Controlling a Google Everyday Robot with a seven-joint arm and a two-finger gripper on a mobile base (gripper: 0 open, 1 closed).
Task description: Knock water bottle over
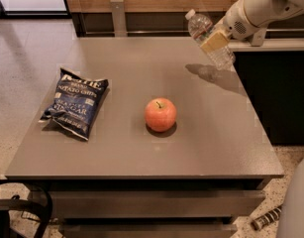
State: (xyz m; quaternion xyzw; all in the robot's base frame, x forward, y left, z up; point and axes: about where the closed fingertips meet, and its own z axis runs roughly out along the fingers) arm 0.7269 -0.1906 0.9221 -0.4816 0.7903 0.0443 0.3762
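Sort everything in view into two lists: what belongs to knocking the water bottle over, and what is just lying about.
Job: small clear ribbed plastic water bottle, white cap, tilted above the far right corner of the grey table; gripper, fingers shut on it.
Lying about: round red-orange apple, mid-table; dark blue potato chip bag, left.
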